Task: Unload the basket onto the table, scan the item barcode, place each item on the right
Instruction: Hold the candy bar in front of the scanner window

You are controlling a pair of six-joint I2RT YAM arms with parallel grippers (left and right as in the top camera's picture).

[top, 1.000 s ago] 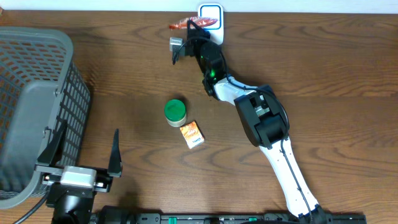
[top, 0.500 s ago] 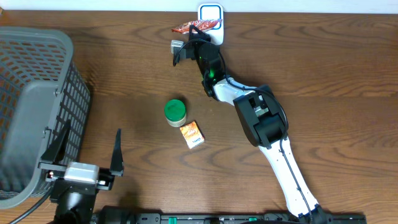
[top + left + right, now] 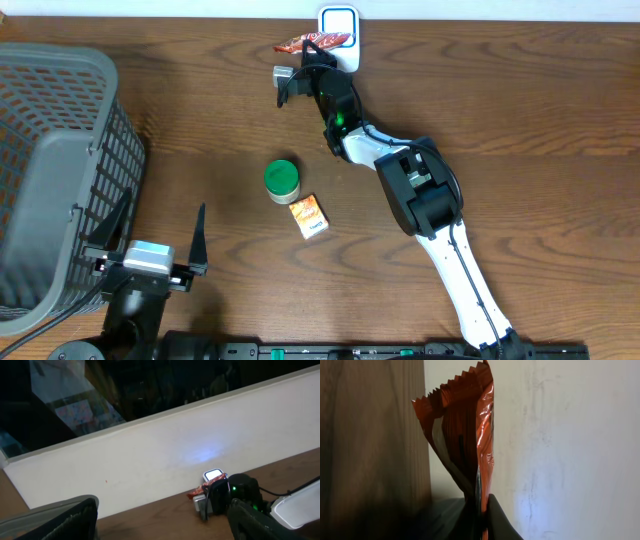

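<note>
The right gripper (image 3: 313, 50) is pressed together on a red-orange snack wrapper (image 3: 289, 45) at the far edge of the brown wooden tabletop (image 3: 520, 100), just beside a small white scanner (image 3: 339, 20) with a blue-lit face. From overhead, the wrapper's long axis runs roughly left to right along that far edge. One end is by the scanner and the other pokes out past the gripper. The left gripper (image 3: 160, 222) hovers at the near left with its fingers spread and nothing between them, next to a grey mesh basket (image 3: 60, 120). A green can (image 3: 282, 177) and a small orange box (image 3: 309, 215) sit near each other mid-table, well apart from the wrapper.

The left wrist view looks across the tabletop to a white wall (image 3: 150, 460) with a dark window (image 3: 150, 385) above it. The wrapper shows small beside the glowing scanner.

In the right wrist view, the wrapper rises straight out of the dark fingers. Its saw-toothed end points away from the gripper, with wood on one side and white wall on the other.
</note>
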